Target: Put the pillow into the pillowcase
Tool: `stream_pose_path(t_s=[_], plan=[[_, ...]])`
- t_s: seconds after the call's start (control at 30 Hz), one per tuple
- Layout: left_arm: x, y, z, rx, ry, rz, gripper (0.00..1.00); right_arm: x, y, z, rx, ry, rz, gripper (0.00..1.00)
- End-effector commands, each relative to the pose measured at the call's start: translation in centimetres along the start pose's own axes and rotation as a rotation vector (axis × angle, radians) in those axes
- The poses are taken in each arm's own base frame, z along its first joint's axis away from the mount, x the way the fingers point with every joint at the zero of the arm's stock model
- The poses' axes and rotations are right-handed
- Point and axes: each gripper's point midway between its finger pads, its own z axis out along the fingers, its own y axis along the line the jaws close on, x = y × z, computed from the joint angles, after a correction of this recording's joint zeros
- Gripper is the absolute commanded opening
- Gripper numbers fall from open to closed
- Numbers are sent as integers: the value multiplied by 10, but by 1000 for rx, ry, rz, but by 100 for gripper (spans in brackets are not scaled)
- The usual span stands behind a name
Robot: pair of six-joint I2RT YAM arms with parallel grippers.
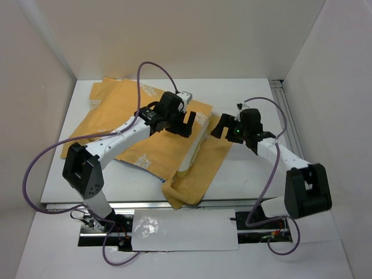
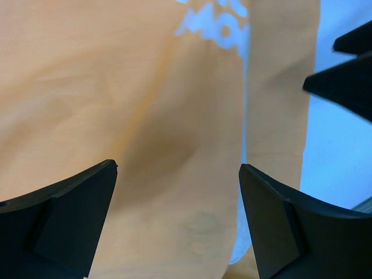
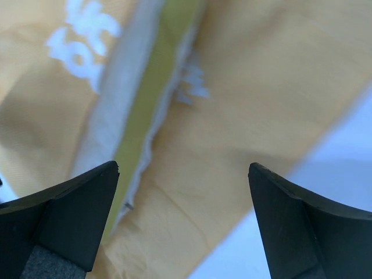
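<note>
The mustard-orange pillowcase [image 1: 152, 152] with white lettering lies spread on the white table [image 1: 250, 174]. The pillow [image 1: 195, 150] shows only as a cream and yellow-green strip at the case's right opening; the rest is covered by cloth. My left gripper [image 1: 181, 125] is open and empty, hovering over the case just left of that strip. My right gripper [image 1: 224, 131] is open and empty, just right of the strip. In the left wrist view my gripper [image 2: 177, 165] sits over orange cloth [image 2: 145, 116]. In the right wrist view my gripper [image 3: 183, 165] sits over the case [image 3: 232, 116], beside the pillow edge [image 3: 142, 110].
White walls enclose the table on three sides. A metal rail [image 1: 289, 119] runs along the right edge. A loose flap of the case [image 1: 189, 186] reaches the table's front edge. The right gripper's fingers [image 2: 349, 75] show in the left wrist view, close by.
</note>
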Motion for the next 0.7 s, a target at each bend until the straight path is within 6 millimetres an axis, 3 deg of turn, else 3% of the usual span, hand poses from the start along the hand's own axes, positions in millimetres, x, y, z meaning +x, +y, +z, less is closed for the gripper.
stream_pose_path(t_s=[0.0,0.07,0.27,0.43,0.5,0.57,0.67], plan=[[5,-28,13,39,1,105,100,17,-46,-39,236,-9,46,100],[10,-42,23,57,19,141,100,13,-59,-54,290,-49,61,100],[25,-43,50,-10,79,164,100,13,-83,-69,391,-62,66,100],[45,-34,77,-107,156,199,100,16,-76,-62,326,-40,63,100],[63,-24,94,-166,217,191,100,19,-72,-59,291,-29,55,100],[75,-29,102,-156,253,191,100,22,-74,-59,292,-26,46,100],[96,-32,117,-130,296,161,84,25,-78,-59,307,-23,48,100]])
